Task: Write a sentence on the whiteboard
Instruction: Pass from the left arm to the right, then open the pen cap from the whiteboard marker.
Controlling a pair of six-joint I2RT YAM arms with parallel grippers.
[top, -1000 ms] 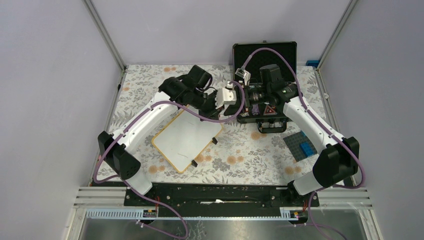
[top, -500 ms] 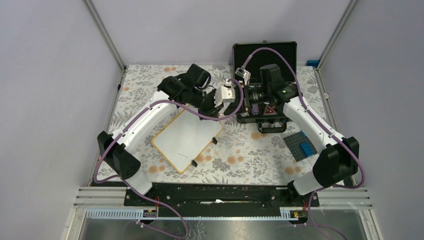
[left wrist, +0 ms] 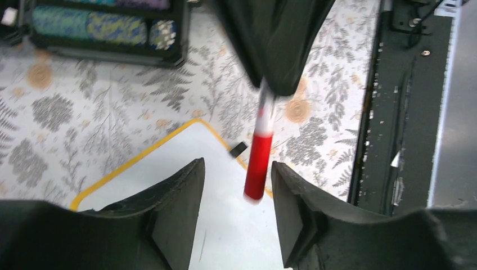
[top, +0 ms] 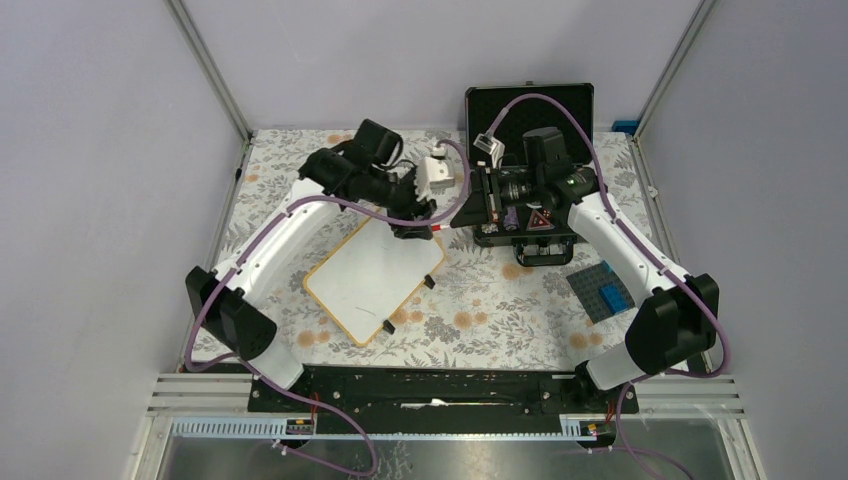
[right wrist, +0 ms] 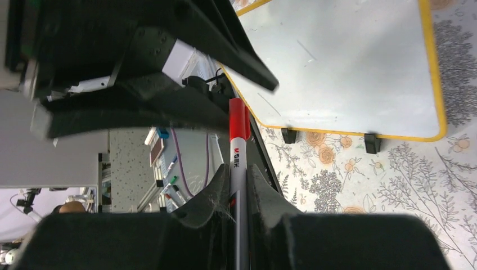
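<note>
Red marker | right wrist: right gripper pinches it | left wrist: left gripper gapes around cap, whiteboard below

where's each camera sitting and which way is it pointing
Top external: above and behind the bases, looking down on the table; left arm and right arm show whole, with whiteboard and marker.
Left wrist: on the left arm, looking down past its open left gripper at the whiteboard's corner.
Right wrist: on the right arm, looking along the right gripper, shut on the marker, toward the whiteboard.
Shared: all three show marker and whiteboard.
</note>
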